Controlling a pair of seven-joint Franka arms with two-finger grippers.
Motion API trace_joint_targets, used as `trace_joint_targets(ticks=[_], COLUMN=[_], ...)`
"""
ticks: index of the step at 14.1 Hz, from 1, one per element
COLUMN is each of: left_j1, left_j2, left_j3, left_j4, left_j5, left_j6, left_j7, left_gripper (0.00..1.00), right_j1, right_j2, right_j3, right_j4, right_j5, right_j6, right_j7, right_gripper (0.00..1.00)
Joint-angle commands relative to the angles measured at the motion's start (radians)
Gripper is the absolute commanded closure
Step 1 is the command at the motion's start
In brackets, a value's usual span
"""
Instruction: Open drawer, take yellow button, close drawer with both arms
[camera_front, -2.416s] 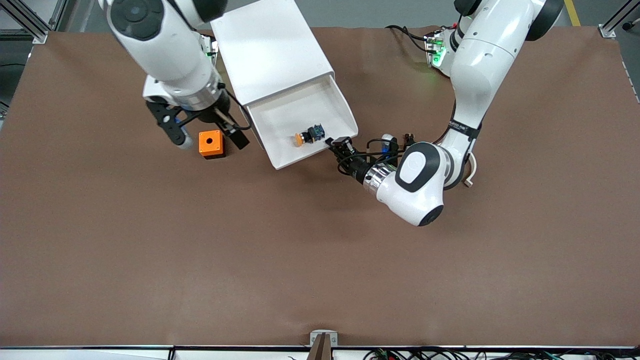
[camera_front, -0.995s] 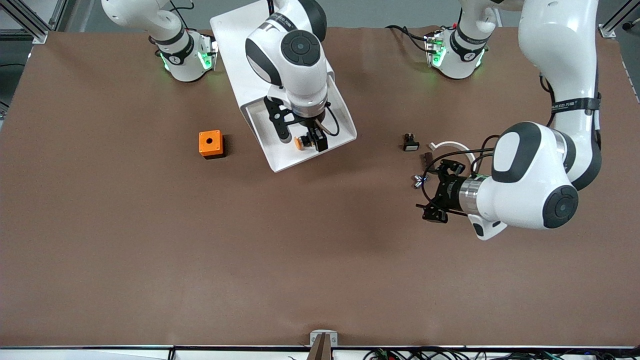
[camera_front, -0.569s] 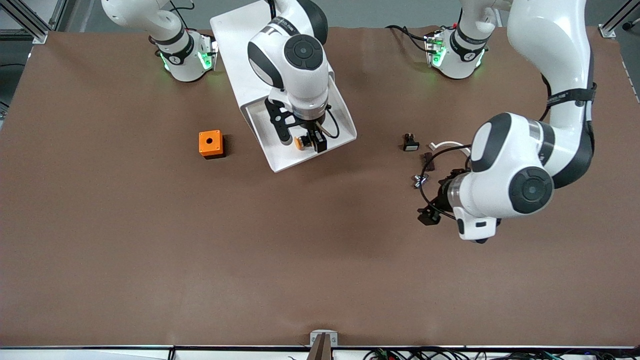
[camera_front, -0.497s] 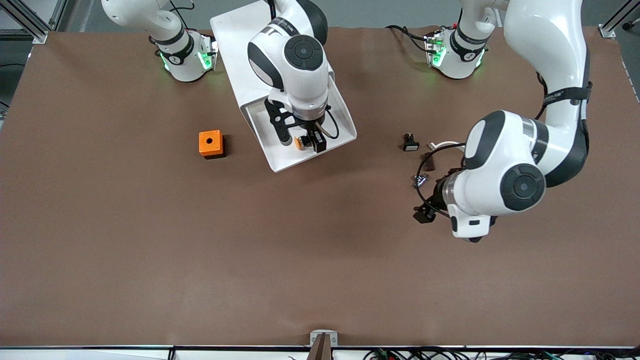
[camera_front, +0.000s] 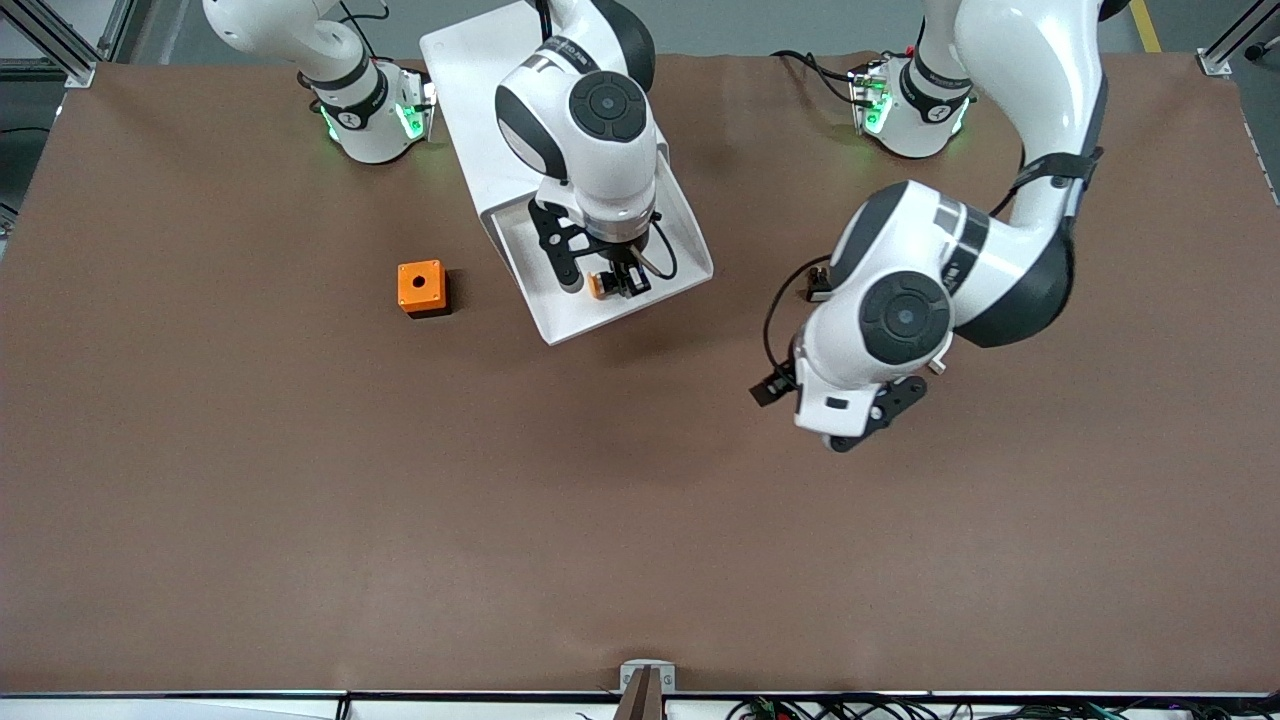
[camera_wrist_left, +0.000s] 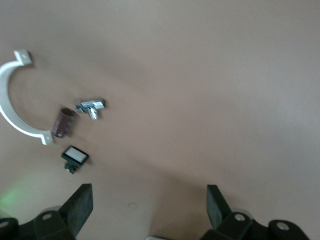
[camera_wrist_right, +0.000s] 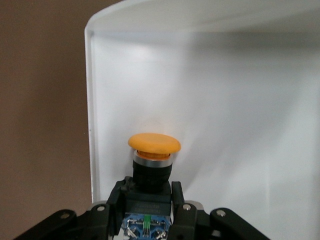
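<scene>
The white drawer (camera_front: 690, 232) stands pulled out of the white cabinet (camera_front: 520, 90). My right gripper (camera_front: 603, 284) reaches down into the drawer and is shut on the button (camera_front: 597, 285). In the right wrist view the fingers (camera_wrist_right: 116, 199) clamp the button's black body, and its orange cap (camera_wrist_right: 154, 143) points along the drawer's white floor (camera_wrist_right: 235, 110). My left gripper (camera_front: 828, 404) hangs open and empty over bare table toward the left arm's end from the drawer. In the left wrist view its fingers (camera_wrist_left: 80, 202) stand wide apart.
An orange cube with a hole (camera_front: 420, 288) sits toward the right arm's end from the drawer. Under the left arm lie a black-and-white small part (camera_wrist_left: 75, 157), a brown cylinder (camera_wrist_left: 63, 122), a metal piece (camera_wrist_left: 91, 105) and a white curved clip (camera_wrist_left: 14, 112).
My right gripper came from beside the orange cube into the drawer and closed on the button. My left arm left the drawer's front and swung across the small parts toward the table's middle.
</scene>
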Motion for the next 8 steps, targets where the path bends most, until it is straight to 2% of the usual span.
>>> trace_joint_targets(ticks=[1, 4, 8], left_j1=[-0.024, -0.081, -0.15], left_j2=[-0.003, 0.004, 0.004], left_j3=[-0.023, -0.026, -0.027], left_j4=[-0.025, -0.071, -0.129], left_j5=[0.016, 0.008, 0.007], left_j6=[0.04, 0.108, 0.212], left_j7=[0.018, -0.008, -0.141], left_gripper=[0.0, 0.0, 0.0], right_j1=[-0.004, -0.062, -0.214], right_j2=[0.004, -0.009, -0.058], right_j3=[-0.009, -0.01, -0.012], right_j4=[0.026, 0.054, 0.057], right_j5=[-0.019, -0.002, -0.002], right_j6=[-0.008, -0.03, -0.165], right_j7=[-0.011, -0.112, -0.486], right_gripper=[1.0, 1.0, 1.0])
